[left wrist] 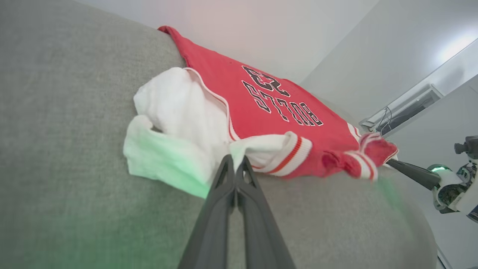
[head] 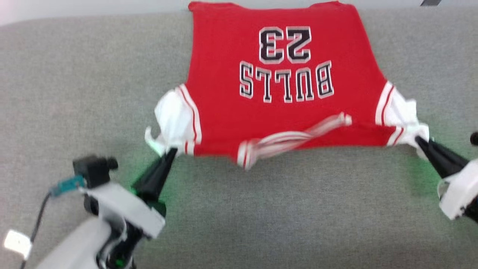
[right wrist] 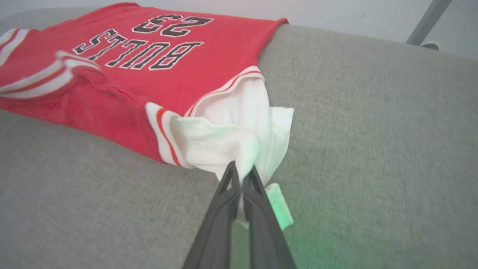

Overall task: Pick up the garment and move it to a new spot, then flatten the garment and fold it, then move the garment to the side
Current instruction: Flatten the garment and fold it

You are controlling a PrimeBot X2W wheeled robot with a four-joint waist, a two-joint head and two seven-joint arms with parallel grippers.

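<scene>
Now on left gripper [head: 171, 151]: long blk tapered fingers [head: 153, 177], white boxy housing [head: 123, 211] w/ green LED glow. Blk cam block [head: 93, 170], teal conn. [head: 69, 184], thin blk cable [head: 39, 218] w/ white tag [head: 16, 243]. Pale grey forearm [head: 74, 246]. Over at right gripper [head: 418, 139]: same blk fingers, white shell [head: 457, 194].

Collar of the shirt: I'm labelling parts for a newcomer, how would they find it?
On the grey fabric surface lies a red garment. On its near edge, between the plain white sleeves, is the collar: one long, twisted red-and-white striped band.
</scene>
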